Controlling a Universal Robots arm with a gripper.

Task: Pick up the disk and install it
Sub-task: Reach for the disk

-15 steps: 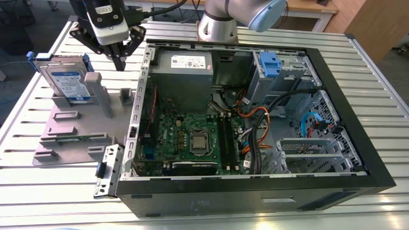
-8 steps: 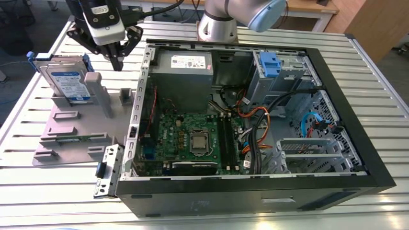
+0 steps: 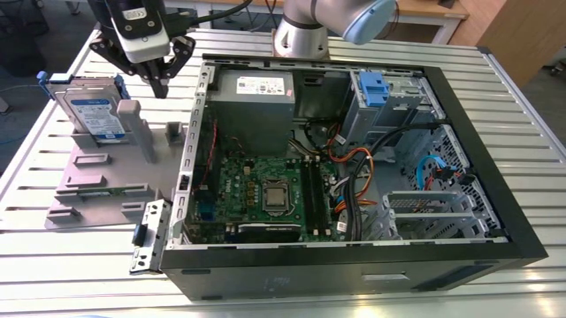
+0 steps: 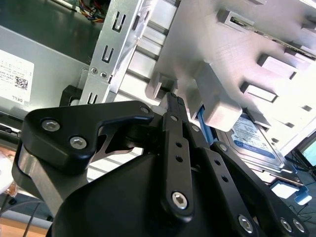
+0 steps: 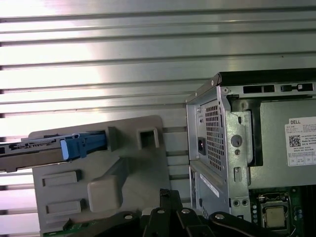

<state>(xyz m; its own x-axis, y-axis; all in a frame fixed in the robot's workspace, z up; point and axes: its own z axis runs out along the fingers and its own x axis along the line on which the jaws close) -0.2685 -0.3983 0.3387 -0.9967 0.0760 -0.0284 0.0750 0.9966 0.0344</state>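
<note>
- Surface (image 3: 53, 265): bare ribbed metal, brushed, with a soft sheen.
- Computer case (image 3: 497, 165): matt black outer shell. Inner walls are bare grey sheet metal, perforated in places.
- Circuit board (image 3: 265, 192), inside the case: green, slightly glossy.
- Holder (image 3: 124, 173), beside the case: matt grey plastic with a smooth surface.
- Disk (image 3: 93, 112), beside the case: silver metal body, glossy white-and-blue paper label, smooth blue plastic frame.
- Pincer (image 3: 159, 86), near the case: matt black, with bright metal screw heads.
</note>
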